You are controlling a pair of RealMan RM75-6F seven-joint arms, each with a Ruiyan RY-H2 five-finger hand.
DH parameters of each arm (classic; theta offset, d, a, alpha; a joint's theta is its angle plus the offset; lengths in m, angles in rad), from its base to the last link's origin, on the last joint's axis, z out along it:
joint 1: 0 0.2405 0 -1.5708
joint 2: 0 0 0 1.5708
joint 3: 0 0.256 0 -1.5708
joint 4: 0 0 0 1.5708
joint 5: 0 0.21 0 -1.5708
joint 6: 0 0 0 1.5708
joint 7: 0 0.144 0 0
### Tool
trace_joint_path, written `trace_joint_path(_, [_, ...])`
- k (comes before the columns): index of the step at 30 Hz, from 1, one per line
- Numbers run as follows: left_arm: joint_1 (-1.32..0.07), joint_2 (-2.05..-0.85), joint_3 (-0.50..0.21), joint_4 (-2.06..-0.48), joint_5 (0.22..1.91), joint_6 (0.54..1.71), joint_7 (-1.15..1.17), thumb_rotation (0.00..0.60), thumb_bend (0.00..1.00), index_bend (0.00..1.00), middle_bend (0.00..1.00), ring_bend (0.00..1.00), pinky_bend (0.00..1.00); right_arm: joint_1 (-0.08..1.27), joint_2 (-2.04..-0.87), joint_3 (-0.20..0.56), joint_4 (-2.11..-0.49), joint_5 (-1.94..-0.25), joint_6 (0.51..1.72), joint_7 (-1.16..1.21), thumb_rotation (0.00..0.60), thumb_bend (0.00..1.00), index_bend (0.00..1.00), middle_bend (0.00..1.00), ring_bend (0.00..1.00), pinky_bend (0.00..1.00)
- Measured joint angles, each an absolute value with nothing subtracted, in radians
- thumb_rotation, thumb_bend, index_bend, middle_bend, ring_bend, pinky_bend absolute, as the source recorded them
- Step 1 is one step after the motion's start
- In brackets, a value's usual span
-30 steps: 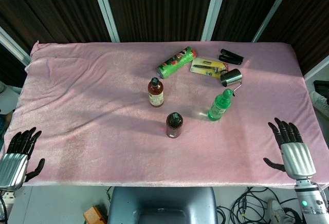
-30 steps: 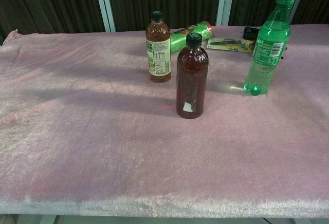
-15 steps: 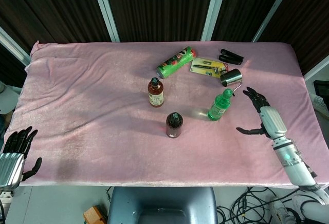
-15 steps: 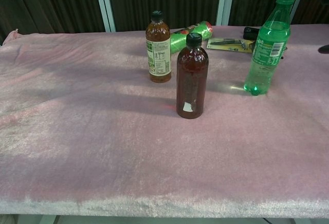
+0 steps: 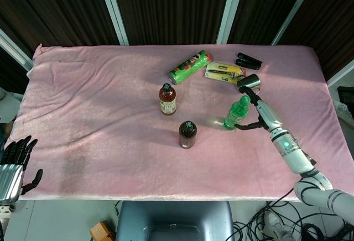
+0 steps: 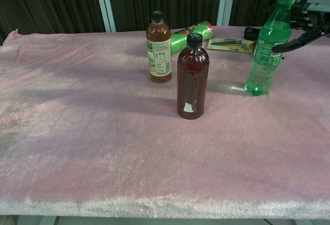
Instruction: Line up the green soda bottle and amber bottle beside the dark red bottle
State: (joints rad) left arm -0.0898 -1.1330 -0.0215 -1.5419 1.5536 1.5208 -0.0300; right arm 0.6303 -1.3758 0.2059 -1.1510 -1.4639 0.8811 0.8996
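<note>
The green soda bottle (image 5: 236, 113) (image 6: 267, 44) stands upright right of centre on the pink cloth. My right hand (image 5: 259, 111) (image 6: 311, 22) is open right beside it on its right side, fingers above and thumb reaching to the bottle's label; no grip shows. The amber bottle (image 5: 167, 99) (image 6: 158, 47) stands upright at the centre, further back. The dark red bottle (image 5: 187, 134) (image 6: 193, 78) stands upright nearer the front, between the other two. My left hand (image 5: 15, 163) hangs open off the table's front left corner, away from all bottles.
A green chips can (image 5: 189, 66) lies on its side behind the amber bottle. A yellow package (image 5: 224, 72), a black stapler (image 5: 248, 61) and a metal cup (image 5: 249, 82) sit behind the green bottle. The pink cloth (image 5: 83, 103) covers the whole table.
My right hand has come forward and left from the table's front right edge to the green bottle's side. The left hand barely moved. The bottles have not moved.
</note>
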Motion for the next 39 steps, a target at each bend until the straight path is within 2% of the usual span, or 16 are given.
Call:
trace_joint_path(2, [-0.090, -1.132, -0.022, -1.542, 1.554, 1.521, -0.031, 0.600, 0.39, 0.00, 0.00, 0.00, 0.00, 0.640, -1.402, 0.207, -1.126, -1.459, 0.881, 0.916, 0.600, 0.19, 0.29, 0.15, 0.04, 0.19])
trace_joint_path(4, [-0.090, -1.131, -0.023, -1.541, 1.555, 1.522, -0.034, 0.600, 0.39, 0.00, 0.00, 0.00, 0.00, 0.647, -1.424, 0.207, -1.109, -1.456, 0.886, 0.923, 0.600, 0.22, 0.44, 0.26, 0.13, 0.29])
trace_joint_path(7, [-0.089, -1.129, -0.023, -1.540, 1.554, 1.523, -0.039, 0.600, 0.39, 0.00, 0.00, 0.00, 0.00, 0.654, -1.452, 0.206, -1.089, -1.452, 0.900, 0.927, 0.600, 0.25, 0.62, 0.39, 0.27, 0.40])
trace_joint_path(10, [-0.088, -1.127, -0.023, -1.539, 1.555, 1.525, -0.045, 0.600, 0.39, 0.00, 0.00, 0.00, 0.00, 0.658, -1.470, 0.204, -1.077, -1.444, 0.905, 0.924, 0.600, 0.26, 0.73, 0.46, 0.37, 0.45])
trace_joint_path(15, [-0.086, -1.125, -0.021, -1.540, 1.559, 1.528, -0.048, 0.600, 0.39, 0.00, 0.00, 0.00, 0.00, 0.659, -1.494, 0.206, -1.055, -1.426, 0.915, 0.907, 0.600, 0.30, 0.82, 0.51, 0.42, 0.51])
trace_joint_path(19, [-0.085, -1.124, -0.020, -1.541, 1.560, 1.529, -0.049, 0.600, 0.39, 0.00, 0.00, 0.00, 0.00, 0.657, -1.504, 0.213, -1.049, -1.419, 0.929, 0.900, 0.600, 0.33, 0.93, 0.59, 0.51, 0.60])
trace_joint_path(25, [-0.085, -1.124, -0.021, -1.541, 1.560, 1.529, -0.051, 0.600, 0.39, 0.00, 0.00, 0.00, 0.00, 0.649, -1.502, 0.221, -1.077, -1.442, 1.012, 0.921, 0.600, 0.33, 0.97, 0.62, 0.54, 0.63])
trace_joint_path(30, [-0.085, -1.124, -0.021, -1.541, 1.560, 1.528, -0.051, 0.600, 0.39, 0.00, 0.00, 0.00, 0.00, 0.640, -1.438, 0.219, -1.219, -1.469, 1.049, 0.913, 0.600, 0.34, 0.98, 0.62, 0.55, 0.65])
trace_joint_path(35, [-0.085, -1.124, -0.020, -1.542, 1.562, 1.528, -0.051, 0.600, 0.39, 0.00, 0.00, 0.00, 0.00, 0.638, -1.361, 0.215, -1.390, -1.463, 1.039, 0.809, 0.600, 0.34, 0.99, 0.63, 0.55, 0.65])
trace_joint_path(39, [-0.085, -1.124, -0.018, -1.543, 1.568, 1.530, -0.050, 0.600, 0.39, 0.00, 0.00, 0.00, 0.00, 0.649, -1.340, 0.220, -1.456, -1.431, 1.011, 0.693, 0.600, 0.34, 0.99, 0.62, 0.55, 0.65])
